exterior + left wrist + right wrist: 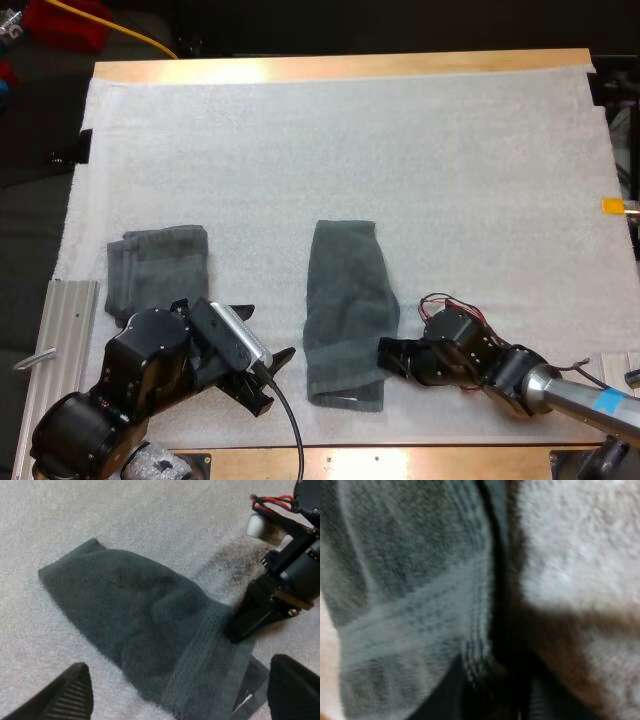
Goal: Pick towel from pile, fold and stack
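Towel (347, 310) lies flat just ahead of left jaws, which stand apart.

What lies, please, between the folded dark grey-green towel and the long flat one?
Bare white mat, in the high view, separates the folded dark grey-green towel from the long dark grey-green towel.

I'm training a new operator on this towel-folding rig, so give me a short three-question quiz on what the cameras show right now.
1. True or false: the left gripper stands open, not touching the long towel.
2. How many towels lie on the white mat? A one, B two, C three.
3. Missing word: the right gripper is at the edge of the ___ towel (long or square).
Key: 1 true; 2 B; 3 long.
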`<state>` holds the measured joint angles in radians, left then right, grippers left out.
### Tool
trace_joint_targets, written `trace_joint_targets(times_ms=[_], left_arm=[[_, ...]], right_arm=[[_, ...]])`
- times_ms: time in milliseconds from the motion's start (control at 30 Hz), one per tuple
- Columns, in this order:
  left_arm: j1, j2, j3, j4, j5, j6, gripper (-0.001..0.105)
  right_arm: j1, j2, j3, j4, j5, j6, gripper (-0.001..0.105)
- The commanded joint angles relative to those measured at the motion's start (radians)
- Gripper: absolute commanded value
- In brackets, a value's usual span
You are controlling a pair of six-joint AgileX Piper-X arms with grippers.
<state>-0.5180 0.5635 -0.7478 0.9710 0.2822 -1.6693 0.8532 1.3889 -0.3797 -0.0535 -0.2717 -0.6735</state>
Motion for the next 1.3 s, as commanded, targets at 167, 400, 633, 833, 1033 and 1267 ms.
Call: trace_joint_targets(times_ms=[167,400,633,833,1033,1267], left_arm=[[-0.003,-0.003,-0.007,0.0,0.006,-0.009,0.069],[-0.003,-0.003,-0.007,0.0,0.006,-0.009,0.069],[-0.003,-0.003,-0.007,0.0,0.006,-0.009,0.069],[-0.003,-0.003,-0.007,0.0,0.009,-0.009,0.069],[-0.003,-0.003,-0.007,0.0,0.037,-0.009,0.069],[-0.003,-0.003,-0.007,0.0,0.037,-0.009,0.069]], right_arm=[[-0.001,-0.027,-0.006,-0.124,-0.023,-0.001,0.001],[-0.001,-0.102,-0.031,-0.126,-0.023,-0.001,0.001],[-0.001,-0.113,-0.03,-0.016,-0.017,-0.002,0.001],[-0.001,-0.113,-0.03,0.15,0.054,-0.043,0.001],[-0.001,-0.113,-0.03,0.261,0.116,-0.056,0.007],[-0.001,-0.113,-0.03,0.268,0.141,-0.056,0.025]])
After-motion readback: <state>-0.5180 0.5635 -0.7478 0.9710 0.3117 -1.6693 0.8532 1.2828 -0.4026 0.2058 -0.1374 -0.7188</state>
